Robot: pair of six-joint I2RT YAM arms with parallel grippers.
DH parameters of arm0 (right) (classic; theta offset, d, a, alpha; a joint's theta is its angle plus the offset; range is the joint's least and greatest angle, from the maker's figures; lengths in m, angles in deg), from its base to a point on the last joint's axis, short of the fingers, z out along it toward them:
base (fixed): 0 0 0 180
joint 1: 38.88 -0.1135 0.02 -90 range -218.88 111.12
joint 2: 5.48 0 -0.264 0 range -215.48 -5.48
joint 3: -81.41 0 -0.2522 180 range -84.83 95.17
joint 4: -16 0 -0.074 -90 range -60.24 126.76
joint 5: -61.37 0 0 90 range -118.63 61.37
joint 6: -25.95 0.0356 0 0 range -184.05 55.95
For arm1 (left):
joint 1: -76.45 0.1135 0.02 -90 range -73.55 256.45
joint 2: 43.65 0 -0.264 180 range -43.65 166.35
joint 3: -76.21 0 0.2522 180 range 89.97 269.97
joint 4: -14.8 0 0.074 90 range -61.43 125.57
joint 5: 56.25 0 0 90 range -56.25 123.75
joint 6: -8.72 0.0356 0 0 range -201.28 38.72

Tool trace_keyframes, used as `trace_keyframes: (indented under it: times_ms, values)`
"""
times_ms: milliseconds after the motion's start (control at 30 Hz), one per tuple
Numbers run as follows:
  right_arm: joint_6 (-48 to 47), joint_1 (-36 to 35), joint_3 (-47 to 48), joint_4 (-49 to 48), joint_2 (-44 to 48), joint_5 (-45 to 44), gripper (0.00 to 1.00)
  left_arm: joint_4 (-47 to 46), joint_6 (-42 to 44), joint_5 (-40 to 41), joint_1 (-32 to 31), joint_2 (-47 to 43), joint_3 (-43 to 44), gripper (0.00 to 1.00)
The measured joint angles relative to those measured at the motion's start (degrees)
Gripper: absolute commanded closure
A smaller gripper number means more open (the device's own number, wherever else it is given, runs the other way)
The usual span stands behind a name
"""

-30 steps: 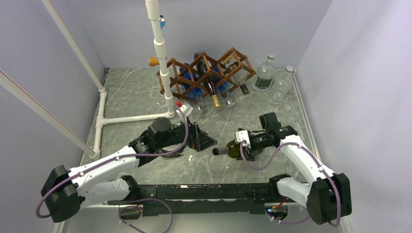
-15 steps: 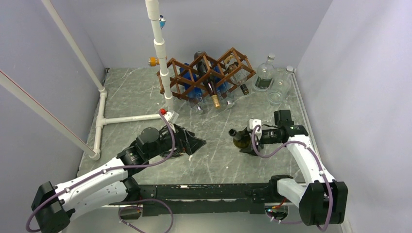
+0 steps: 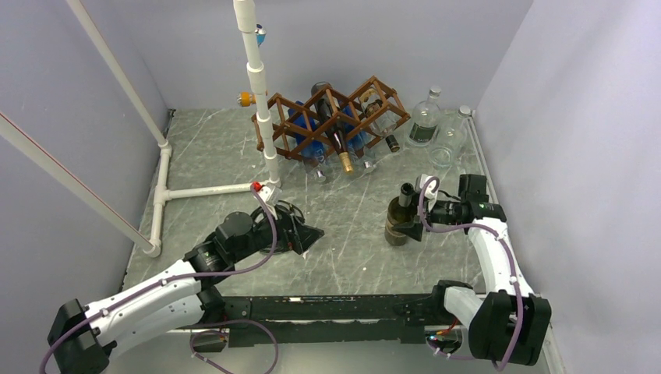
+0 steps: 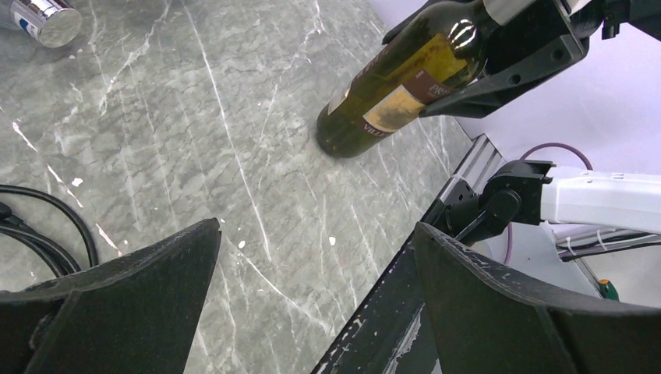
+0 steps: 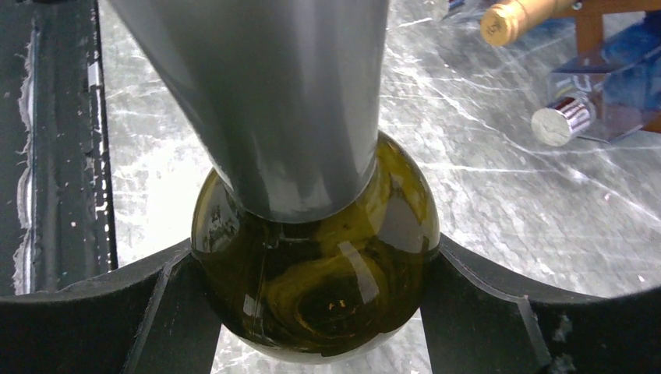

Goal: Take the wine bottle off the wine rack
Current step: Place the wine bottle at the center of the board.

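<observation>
Right end effector (image 3: 412,221) pinching wine bottle (image 3: 397,227), now upright; left end effector (image 3: 310,233) spread, retreated

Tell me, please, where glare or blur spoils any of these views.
Right wrist: the neck of the wine bottle, nearest the lens, blurs to grey, and its glass shoulder carries reflections. Left wrist: one bright glare spot on the bottle's shoulder. Top external: even light, soft shadows, all sharp.
</observation>
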Motion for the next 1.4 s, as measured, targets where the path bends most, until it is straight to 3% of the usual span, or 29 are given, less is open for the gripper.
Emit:
trace_keyframes:
  times_ms: [700,1133,1400]
  values:
    - [25.8,11.0,0.0,-22.9,-2.0,-2.3,0.56,3.6,2.9,3.1,0.0,-4.9,-1.5,0.0]
    - [42.7,23.4,0.0,-44.2,-7.4,-11.1,0.55,5.8,3.6,4.7,0.1,-7.9,-2.6,0.0]
    - [47.3,27.0,1.0,-53.7,-14.6,-16.6,0.55,6.1,3.6,5.4,0.1,-7.9,-3.1,0.0]
